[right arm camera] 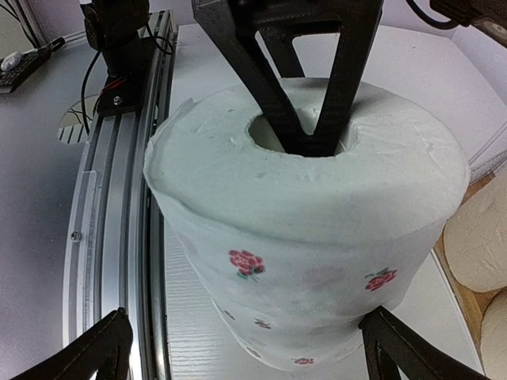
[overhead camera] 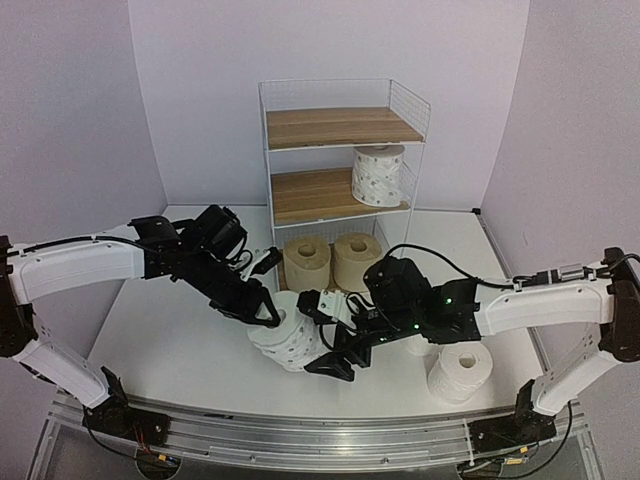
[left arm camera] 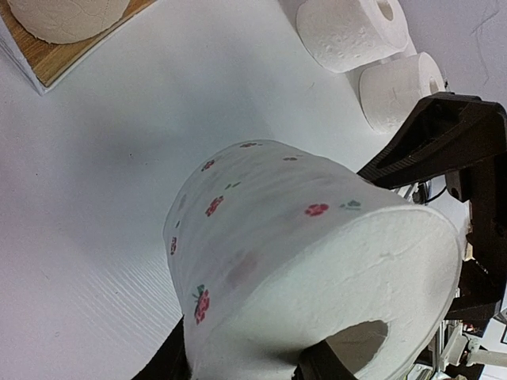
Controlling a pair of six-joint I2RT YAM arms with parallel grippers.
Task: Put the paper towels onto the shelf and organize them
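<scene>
We are looking at the left hand (overhead camera: 268, 312) pinching the wall of the flowered roll (overhead camera: 290, 340). In the right wrist view one dark finger (right arm camera: 305, 119) is reaching down into the hollow core while the other is running outside the paper. The roll is sitting near the front middle of the white surface (overhead camera: 180, 340) and leaning in the top view. We cannot tell whether its base is touching the surface.

The right hand (overhead camera: 338, 362) is spread wide, with its two fingertips standing either side of the roll's lower part and apart from the paper.

Behind, the shelf (overhead camera: 340, 128) is standing against the back wall. A white roll with dark dots (overhead camera: 378, 175) is resting on the right of its middle board, and two beige rolls (overhead camera: 307, 262) (overhead camera: 356, 258) are sitting side by side on the bottom tier.

Two plain white rolls are lying on the surface to the right. One (overhead camera: 460, 372) is in clear sight and the other (overhead camera: 418, 345) is partly hidden behind the right arm.
</scene>
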